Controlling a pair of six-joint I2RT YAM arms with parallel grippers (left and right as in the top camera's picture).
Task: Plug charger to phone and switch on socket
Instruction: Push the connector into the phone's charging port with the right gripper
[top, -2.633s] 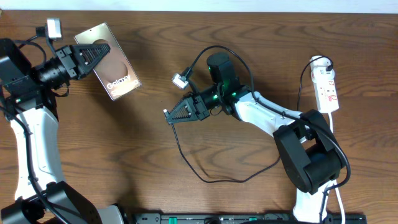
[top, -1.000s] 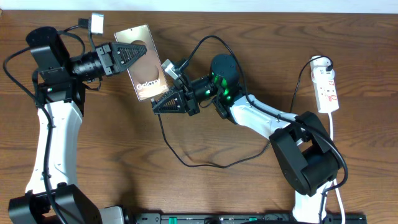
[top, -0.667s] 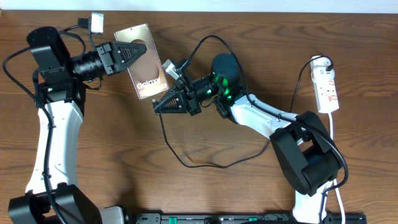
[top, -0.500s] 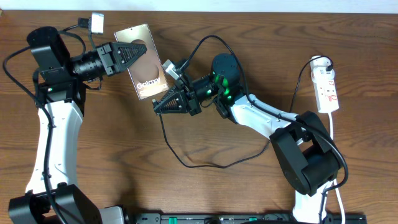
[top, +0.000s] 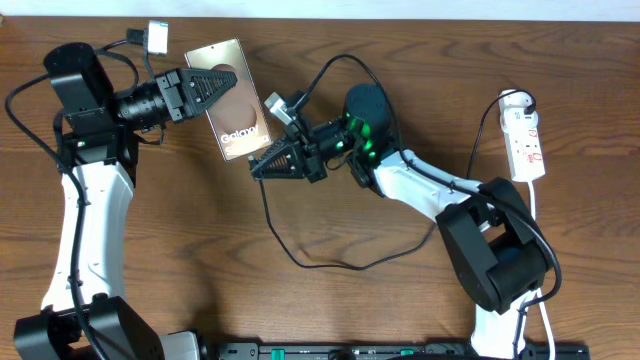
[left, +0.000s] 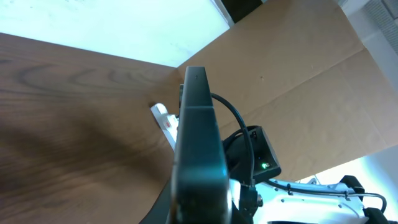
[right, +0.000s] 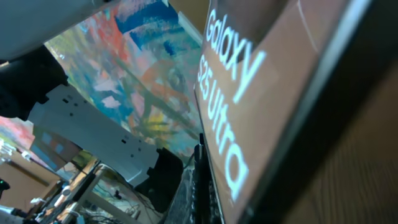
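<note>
My left gripper (top: 226, 82) is shut on the bronze phone (top: 242, 118) and holds it above the table at the back left. In the left wrist view the phone (left: 199, 137) stands edge-on between the fingers. My right gripper (top: 257, 169) is shut on the charger's end, right at the phone's lower edge. The thin black charger (top: 300, 262) loops down across the table. The plug tip is hidden. The phone's "Galaxy S25 Ultra" lettering (right: 230, 93) fills the right wrist view. The white socket (top: 527, 145) lies at the far right.
The socket's round white plug (top: 514, 99) sits at its far end, its white cord at the near end. A thicker black robot cable with a white connector (top: 274, 103) arcs over the right wrist. The wood table (top: 150, 250) stretches below the arms.
Over 2.6 s the left arm carried the phone right and the right gripper came left to its lower edge. In the last half second the right gripper shifted slightly right.
</note>
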